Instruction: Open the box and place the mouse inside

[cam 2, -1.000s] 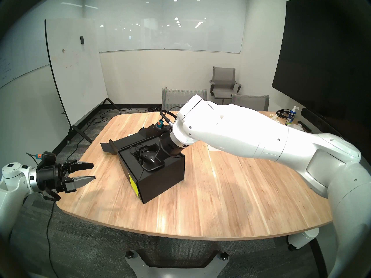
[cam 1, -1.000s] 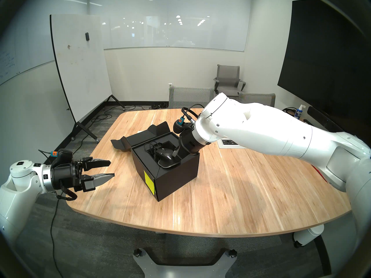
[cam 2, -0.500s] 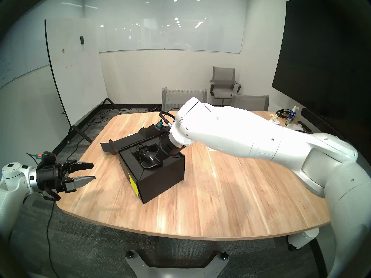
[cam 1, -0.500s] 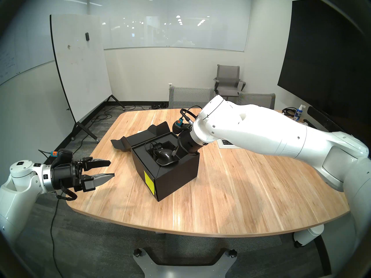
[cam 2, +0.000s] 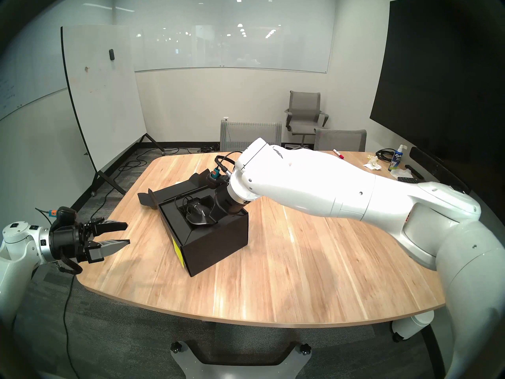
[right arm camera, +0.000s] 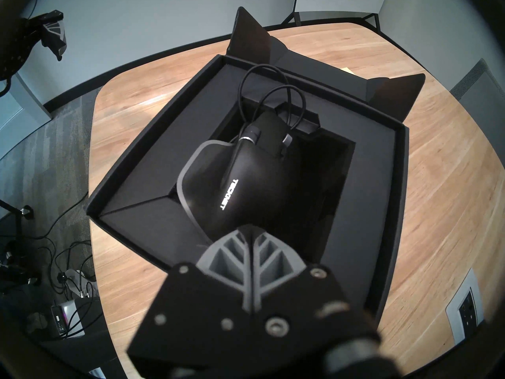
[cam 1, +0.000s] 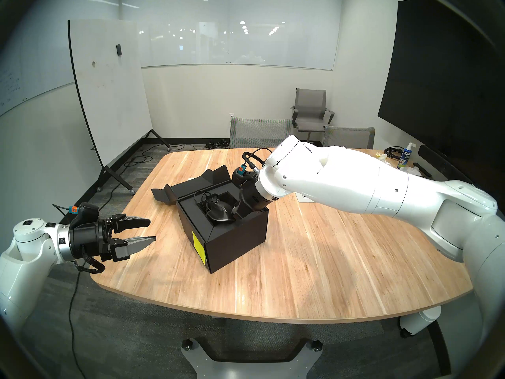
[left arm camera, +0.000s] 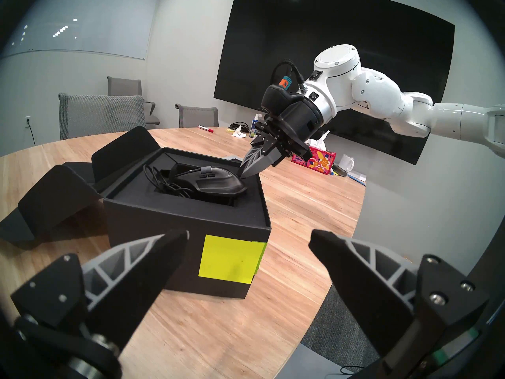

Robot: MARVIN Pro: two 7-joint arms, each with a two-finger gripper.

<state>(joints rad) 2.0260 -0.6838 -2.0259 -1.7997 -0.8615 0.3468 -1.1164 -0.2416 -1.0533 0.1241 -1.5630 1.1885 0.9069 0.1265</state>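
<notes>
Placement step, late stage. Box on counter, lid flaps folded back. Mouse resting tilted in recess of black insert, rear edge riding on insert rim, cable looped at far end of recess. Right end effector pressed together, empty, tip touching or just beside mouse's rear. Left end effector spread, empty, well apart from box. Next move, as judged: gentle downward nudge to seat mouse flat without shifting box.
</notes>
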